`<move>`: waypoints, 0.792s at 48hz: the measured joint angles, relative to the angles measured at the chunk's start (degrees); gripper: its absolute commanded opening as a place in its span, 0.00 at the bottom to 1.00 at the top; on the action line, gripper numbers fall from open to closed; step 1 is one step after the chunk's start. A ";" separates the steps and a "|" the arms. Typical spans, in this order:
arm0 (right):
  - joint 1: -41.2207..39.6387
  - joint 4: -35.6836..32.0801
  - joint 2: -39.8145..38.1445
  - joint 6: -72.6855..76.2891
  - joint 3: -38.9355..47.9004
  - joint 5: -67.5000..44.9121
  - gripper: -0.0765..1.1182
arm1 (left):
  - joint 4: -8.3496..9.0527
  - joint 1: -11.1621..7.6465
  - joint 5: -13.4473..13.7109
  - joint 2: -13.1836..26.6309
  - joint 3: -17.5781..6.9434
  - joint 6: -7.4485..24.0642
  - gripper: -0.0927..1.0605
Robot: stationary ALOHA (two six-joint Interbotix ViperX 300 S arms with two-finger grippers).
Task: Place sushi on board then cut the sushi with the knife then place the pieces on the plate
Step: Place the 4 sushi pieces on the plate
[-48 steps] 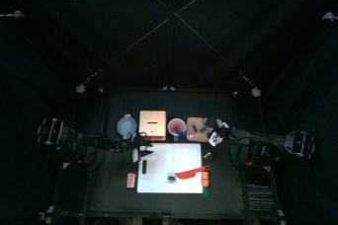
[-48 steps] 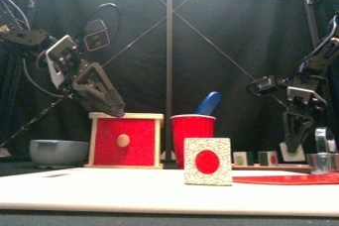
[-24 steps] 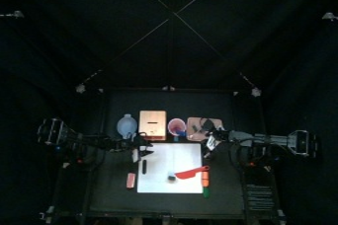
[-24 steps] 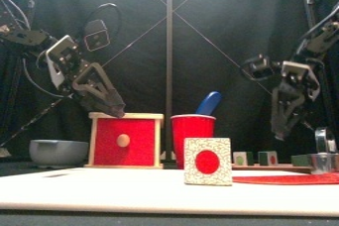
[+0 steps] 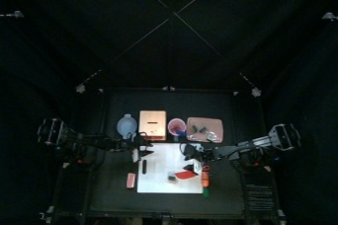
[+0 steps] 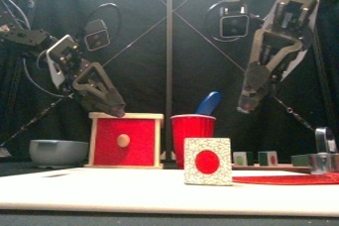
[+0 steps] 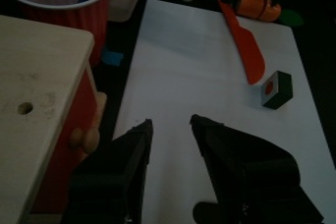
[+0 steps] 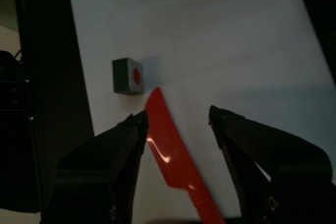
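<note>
Movement in the last second belongs to the right arm alone: it has swung in from the back right corner, near the pink tray, and now reaches forward over the white board. The right tool hangs above the red knife, jaws spread and holding nothing, with the blade lying flat on the board between them. A sushi block, dark with a red centre, rests on the board just beside the knife's tip; whether the two touch cannot be told. This suggests the sushi is already placed and the step in hand is reaching for the small block beside the knife. The left arm has not moved: the left tool hovers over the board's left side next to the wooden box, jaws spread and empty. At the back stands the red cup with the blue knife in it. Three more small blocks show farther back on the right; what they rest on is unclear. The sushi block sits near one edge of the board, with black worktop just beyond, so there is little room on that side. The other side of the knife is bare white board, open for a descent, though closing near the tip could nudge the knife.
</note>
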 measured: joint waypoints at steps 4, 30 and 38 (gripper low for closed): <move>1.93 -0.18 4.39 -0.09 -3.43 -0.62 0.79 | -0.09 0.00 0.00 -0.09 0.00 0.09 0.75; 4.13 -0.35 17.49 0.00 -12.48 -0.62 0.79 | 0.00 -0.18 0.00 -0.09 0.00 0.09 0.74; 4.31 -0.35 20.48 -0.26 -14.68 -0.62 0.78 | -0.09 -0.18 0.00 -0.09 0.00 0.09 0.74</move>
